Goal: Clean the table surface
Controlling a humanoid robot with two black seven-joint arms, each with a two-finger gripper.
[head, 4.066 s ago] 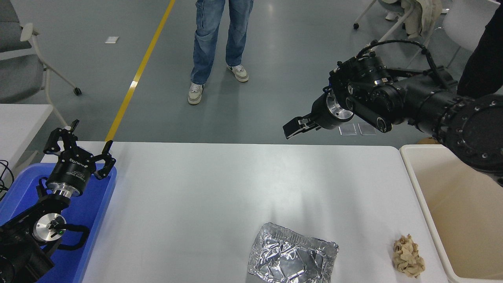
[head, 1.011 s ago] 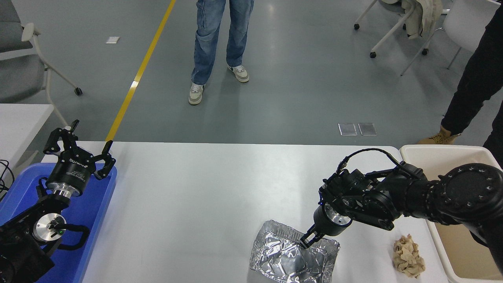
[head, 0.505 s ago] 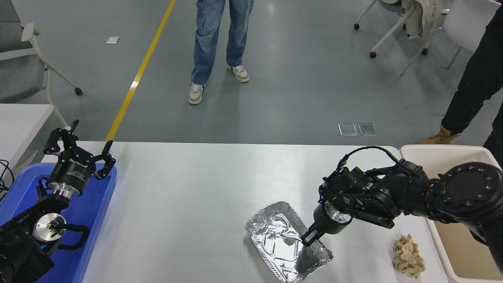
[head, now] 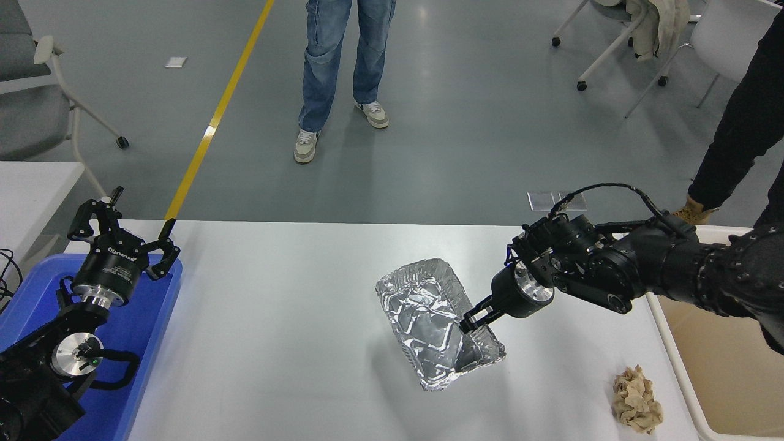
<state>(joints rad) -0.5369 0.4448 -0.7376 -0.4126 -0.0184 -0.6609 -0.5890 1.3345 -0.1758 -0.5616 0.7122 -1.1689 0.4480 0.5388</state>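
Observation:
The white table surface (head: 294, 343) fills the lower half of the head view. My right gripper (head: 470, 321) is shut on the right rim of a crumpled foil tray (head: 429, 318) and holds it lifted and tilted above the table's middle right. A crumpled brown paper ball (head: 637, 401) lies on the table near its front right corner. My left gripper (head: 122, 223) is open and parked at the lower left, above the blue tray (head: 147, 331).
A beige bin (head: 729, 361) stands against the table's right edge. A smaller white table (head: 30, 184) is at the far left. A person in jeans (head: 343, 67) stands beyond the far side, another person's dark leg (head: 735, 135) at upper right. Chairs stand on the floor.
My right arm came down from above the far edge, closed on the foil tray's rim, then lifted it and carried it up and away from the front edge. The left arm has not moved.

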